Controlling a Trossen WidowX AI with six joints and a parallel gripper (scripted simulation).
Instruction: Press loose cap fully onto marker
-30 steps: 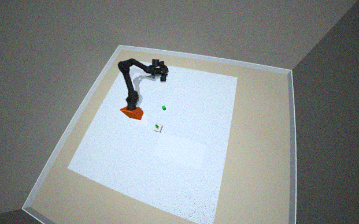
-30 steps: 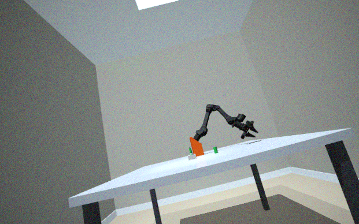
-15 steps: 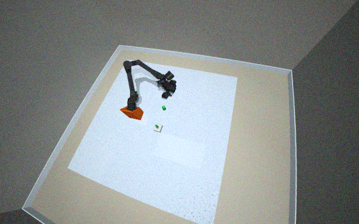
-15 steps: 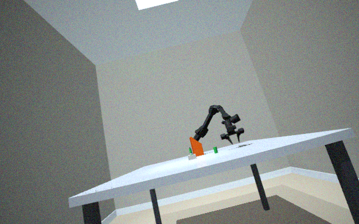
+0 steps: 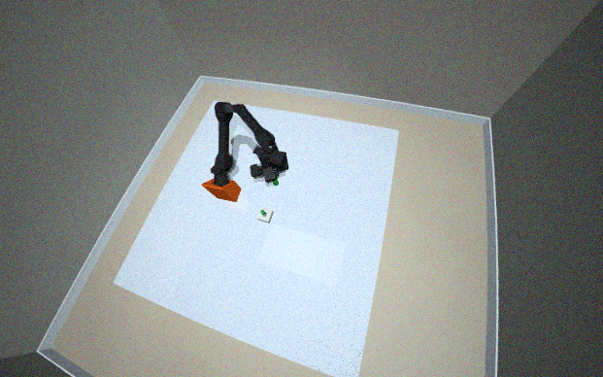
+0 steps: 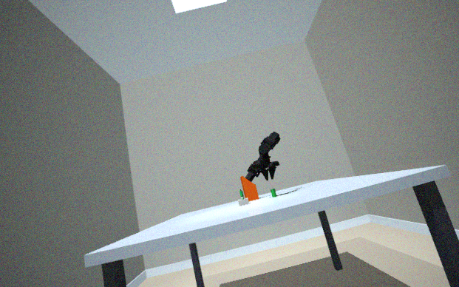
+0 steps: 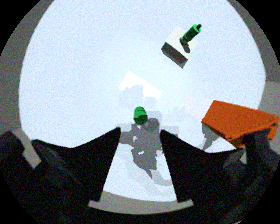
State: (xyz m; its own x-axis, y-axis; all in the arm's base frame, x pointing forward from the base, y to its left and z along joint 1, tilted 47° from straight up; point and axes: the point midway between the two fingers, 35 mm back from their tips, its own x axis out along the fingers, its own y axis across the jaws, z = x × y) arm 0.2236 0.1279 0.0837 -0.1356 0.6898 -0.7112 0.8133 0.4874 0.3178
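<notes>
The green cap (image 5: 276,183) (image 6: 273,192) (image 7: 140,115) stands upright on the table. My gripper (image 6: 270,179) (image 7: 140,131) is open and empty, pointing down, a little above the cap. In the wrist view the cap shows just beyond the gap between the fingertips. In the top view the gripper's body hides its fingertips and stands close beside the cap. The green marker (image 5: 263,213) (image 6: 241,194) (image 7: 192,33) stands upright in the white holder block (image 5: 266,218) (image 6: 243,202) (image 7: 175,53), apart from the cap.
The orange base (image 5: 224,190) (image 6: 250,189) (image 7: 239,121) of the arm stands on the table (image 5: 200,272) (image 6: 211,222), near both the holder block and the cap. The arm's shadow falls on the table around the cap.
</notes>
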